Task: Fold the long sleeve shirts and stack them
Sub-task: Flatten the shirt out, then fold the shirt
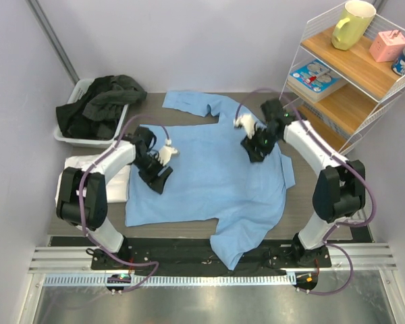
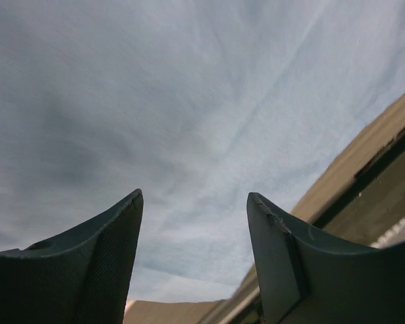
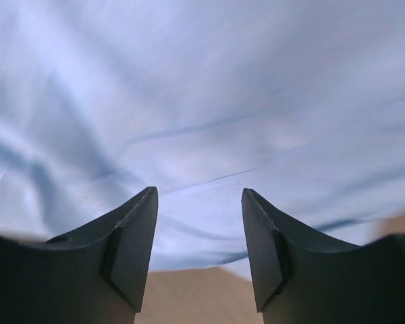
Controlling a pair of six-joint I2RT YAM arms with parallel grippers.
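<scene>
The light blue shirt point(image 1: 209, 175) lies spread flat on the table, one sleeve reaching to the back left and the other hanging over the near edge. The white shirt point(image 1: 116, 183) lies folded at the left, partly under my left arm. My left gripper point(image 1: 159, 179) is open and empty, low over the blue shirt's left part; blue cloth point(image 2: 189, 101) fills its wrist view behind the gripper point(image 2: 194, 196). My right gripper point(image 1: 254, 152) is open and empty over the shirt's upper right; its wrist view shows the gripper point(image 3: 199, 191) over blue cloth point(image 3: 223, 88) near a cloth edge.
A white bin point(image 1: 71, 135) with dark clothes point(image 1: 101, 101) stands at the back left. A wire shelf point(image 1: 351, 74) with a yellow mug point(image 1: 351, 23) and boxes stands at the back right. Bare table point(image 3: 189, 297) shows below the shirt's edge. A black strip and a rail run along the near edge.
</scene>
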